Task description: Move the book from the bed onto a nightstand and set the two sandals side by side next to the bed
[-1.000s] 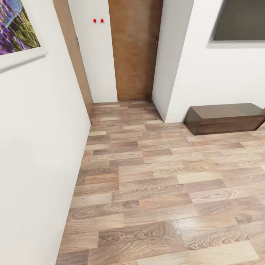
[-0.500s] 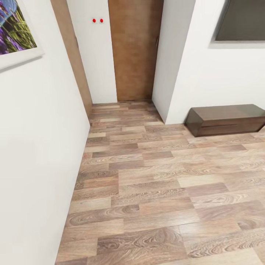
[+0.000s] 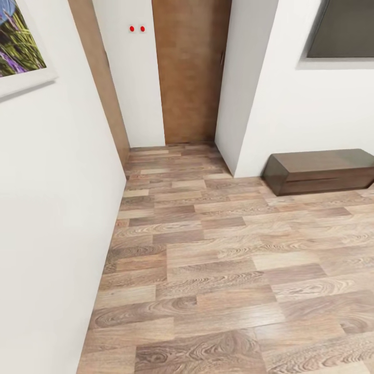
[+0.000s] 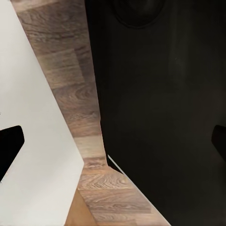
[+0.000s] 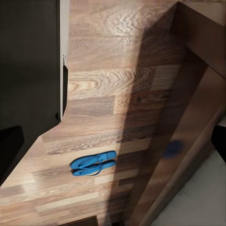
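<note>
1. In the left wrist view a dark fingertip [image 4: 10, 146] sits at one edge and another at the opposite edge, with nothing between them; the left gripper [image 4: 113, 143] looks spread wide and empty. Behind it lie a white wall [image 4: 33, 141], a strip of plank floor [image 4: 77, 94] and a large black body, probably the robot's own.

2. The right gripper [image 5: 113, 143] reads the same way: dark tips at opposite edges, wide apart, pinching nothing.

3. Past the right gripper, a pair of blue sandals [image 5: 93, 163] lies flat on the wood floor [image 5: 113, 84], a short way from the dark wooden bed frame [image 5: 188, 108]. A blurred blue patch [image 5: 173, 148] on the frame's side may be a reflection or another sandal; I cannot tell. An off-white corner, likely the mattress [image 5: 197, 207], shows beyond the frame.

4. The head view faces a brown door [image 3: 189, 72], a low brown cabinet [image 3: 319, 171] and a lavender picture [image 3: 18, 36].

5. Risks, as judgement: with the head aimed away from the bed, a blind reach could miss the sandals or nudge them under the frame. Turning so close to the left wall could scrape the arm. The long cabinet could be mistaken for a nightstand.
</note>
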Robot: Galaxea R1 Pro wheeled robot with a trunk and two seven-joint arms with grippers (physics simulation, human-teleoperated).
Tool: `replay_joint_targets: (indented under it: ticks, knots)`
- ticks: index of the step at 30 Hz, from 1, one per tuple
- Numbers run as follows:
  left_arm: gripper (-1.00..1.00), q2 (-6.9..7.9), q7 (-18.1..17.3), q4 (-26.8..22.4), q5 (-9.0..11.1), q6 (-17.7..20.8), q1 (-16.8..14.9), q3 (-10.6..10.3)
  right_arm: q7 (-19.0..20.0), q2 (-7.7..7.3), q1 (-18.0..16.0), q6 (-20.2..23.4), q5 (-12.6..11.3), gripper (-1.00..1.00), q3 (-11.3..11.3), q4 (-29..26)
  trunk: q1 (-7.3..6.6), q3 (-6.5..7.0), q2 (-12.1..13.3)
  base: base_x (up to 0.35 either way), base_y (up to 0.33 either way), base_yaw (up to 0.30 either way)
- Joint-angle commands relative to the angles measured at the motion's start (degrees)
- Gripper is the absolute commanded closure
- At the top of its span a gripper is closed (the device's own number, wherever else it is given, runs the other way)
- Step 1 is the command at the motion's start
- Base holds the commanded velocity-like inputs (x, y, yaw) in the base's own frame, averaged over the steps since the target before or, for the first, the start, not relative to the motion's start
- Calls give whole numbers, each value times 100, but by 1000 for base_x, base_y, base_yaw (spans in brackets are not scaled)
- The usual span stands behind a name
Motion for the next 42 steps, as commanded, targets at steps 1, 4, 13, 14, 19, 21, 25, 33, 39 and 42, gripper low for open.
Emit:
replay_joint_targets:
  ticks: [1,4,13,14,19,21,25,33,39,42]
  knots:
    - [-100,2,21,-2,55,-15,-2,-49,-17,-1,1,54,-3,-100,47,-14,1,-4,-1,130,0,0]
    - [-100,2,21,-2,55,-15,-2,-46,-17,-1,1,54,-3,-100,47,-14,1,-4,-1,130,0,0]
    - [-100,2,21,-2,55,-15,-2,-45,-17,-1,1,54,-3,-100,47,-14,1,-4,-1,131,0,0]
    - [-100,2,21,-2,55,-15,-2,-46,-17,-1,1,54,-3,-100,47,-14,1,-4,-1,133,0,0]
    - [-100,2,21,-2,55,-15,-2,-46,-17,-1,1,54,-3,-100,47,-14,1,-4,-1,133,0,0]
    - [-100,2,21,-2,55,-15,-2,-44,-17,-1,1,54,-3,-100,47,-14,1,-4,-1,133,0,0]
    - [-100,2,21,-2,55,-15,-2,-47,-17,-1,1,54,-3,-100,47,-14,1,-4,-1,133,0,0]
    - [-100,0,21,-2,55,-15,-2,-49,-17,-1,1,54,-3,-100,47,-14,1,-4,-1,133,0,0]
    - [-100,0,21,-2,55,-15,-2,-49,-17,-1,1,54,-3,-100,47,-14,1,-4,-1,133,0,0]
    - [-100,-1,21,-2,55,-15,-2,-49,-17,-1,1,54,-3,-100,47,-14,1,-4,-1,133,0,0]
